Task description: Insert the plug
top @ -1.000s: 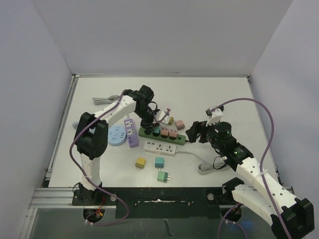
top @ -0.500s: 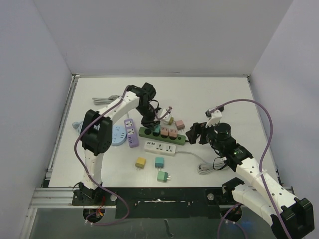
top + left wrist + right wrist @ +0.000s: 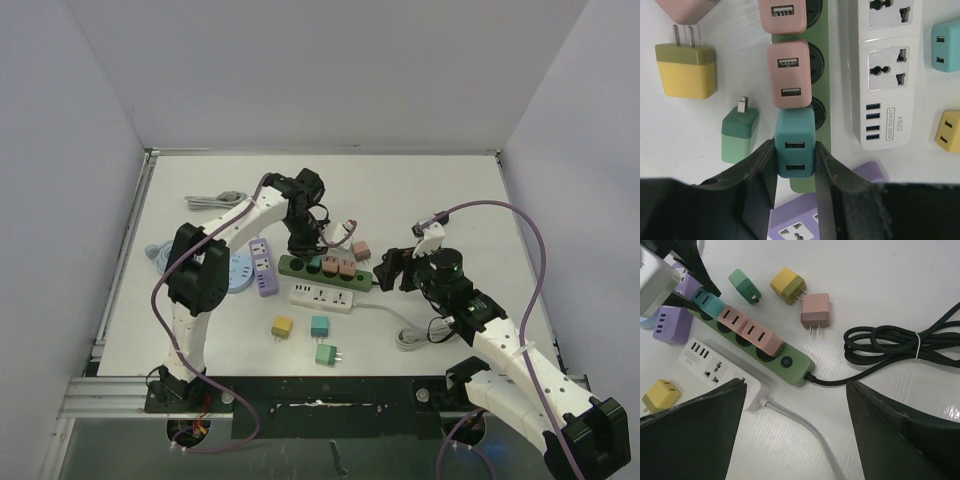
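My left gripper (image 3: 795, 167) is clamped tight on the teal square USB charger plug (image 3: 795, 142), a finger on each side. The plug sits over a socket of the long green plastic power strip (image 3: 823, 92), touching a pink square charger plug (image 3: 788, 75). My right gripper (image 3: 795, 390) hangs spread wide near the strip's switch end, holding nothing.

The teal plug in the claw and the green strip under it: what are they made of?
Teal plug: likely moulded plastic, matte, with soft rounded edges and even colour. Green strip: also looks like plastic, perhaps slightly glossier, with faint highlights along its edge.
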`<state>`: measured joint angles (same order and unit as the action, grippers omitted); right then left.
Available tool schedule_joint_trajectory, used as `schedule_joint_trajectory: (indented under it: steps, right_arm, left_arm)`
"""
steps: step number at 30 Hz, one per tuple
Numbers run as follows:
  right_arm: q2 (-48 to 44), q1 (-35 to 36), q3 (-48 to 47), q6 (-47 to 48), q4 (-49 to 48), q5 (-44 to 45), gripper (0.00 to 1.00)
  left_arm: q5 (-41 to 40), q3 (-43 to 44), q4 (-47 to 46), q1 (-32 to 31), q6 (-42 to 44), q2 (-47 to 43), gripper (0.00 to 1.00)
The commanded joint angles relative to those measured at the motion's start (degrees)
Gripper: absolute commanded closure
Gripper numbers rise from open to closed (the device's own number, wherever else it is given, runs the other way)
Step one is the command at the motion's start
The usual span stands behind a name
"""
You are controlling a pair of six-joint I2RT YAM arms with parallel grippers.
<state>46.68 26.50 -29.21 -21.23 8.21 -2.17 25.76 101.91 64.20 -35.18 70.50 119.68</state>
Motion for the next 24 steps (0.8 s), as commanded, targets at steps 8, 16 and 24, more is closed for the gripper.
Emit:
schedule_joint_trajectory:
  steps: [8,16,24]
  right_arm:
    - [-0.2,-0.7,-0.4,1.1,-3.3,0.2,0.17]
    - [0.5,-0.8,-0.6,1.2,-4.1,-0.2,0.17]
    - [-0.4,-0.9,-0.5,1.0,-3.5,-0.3,0.17]
  left_arm:
    - [-15.4,-5.5,-2.0,-1.2,-0.7,5.0,0.93]
    - [-12.2,3.9,4.4,-2.9,0.9,6.0,0.94]
    - [-16.9,6.4,4.1,-6.8,-5.6,10.5,0.94]
